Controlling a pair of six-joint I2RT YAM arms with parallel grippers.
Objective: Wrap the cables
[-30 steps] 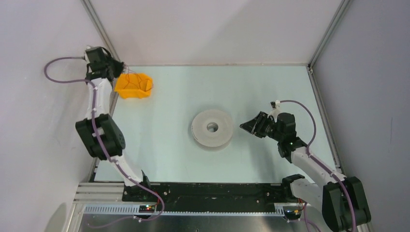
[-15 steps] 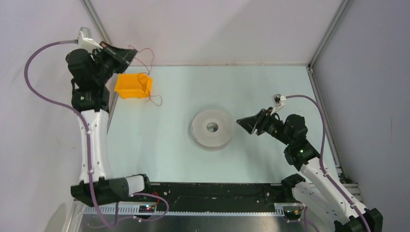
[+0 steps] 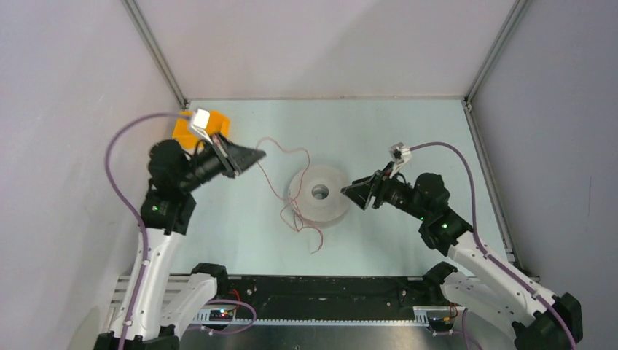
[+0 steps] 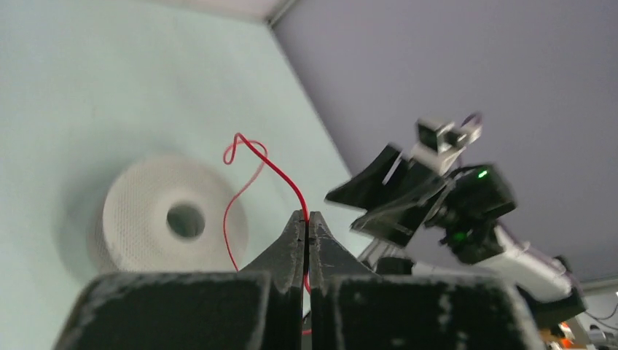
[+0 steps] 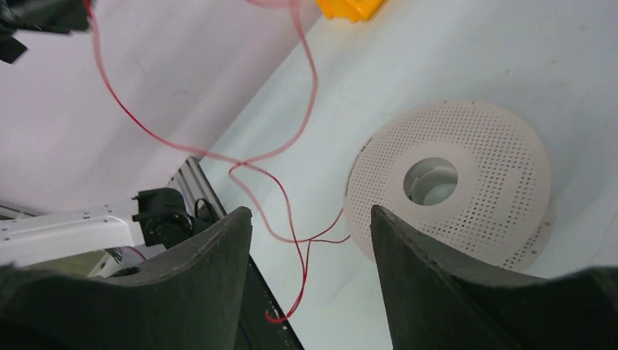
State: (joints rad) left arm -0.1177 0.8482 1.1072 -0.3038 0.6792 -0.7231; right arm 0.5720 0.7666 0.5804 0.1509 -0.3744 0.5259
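Note:
A thin red cable [image 3: 286, 191] hangs in loose loops from my left gripper [image 3: 256, 153], which is shut on it above the table, left of the white perforated spool [image 3: 319, 194]. In the left wrist view the cable [image 4: 271, 162] rises from between the closed fingertips of the gripper [image 4: 306, 217], with the spool [image 4: 175, 215] beyond. The cable's lower end hangs in the air by the spool's near side. My right gripper [image 3: 348, 192] is open and empty, just right of the spool. In the right wrist view the cable [image 5: 288, 219] dangles between its fingers [image 5: 310, 219], next to the spool [image 5: 452, 182].
An orange bin [image 3: 197, 125] sits at the far left corner of the table, behind the left arm; it shows in the right wrist view [image 5: 350, 7] too. Metal frame posts [image 3: 157, 55] stand at the back corners. The black base rail [image 3: 313, 288] runs along the near edge.
My left gripper has swung from the orange bin toward the spool, carrying the red cable out with it. My right gripper has edged left, closer to the spool.

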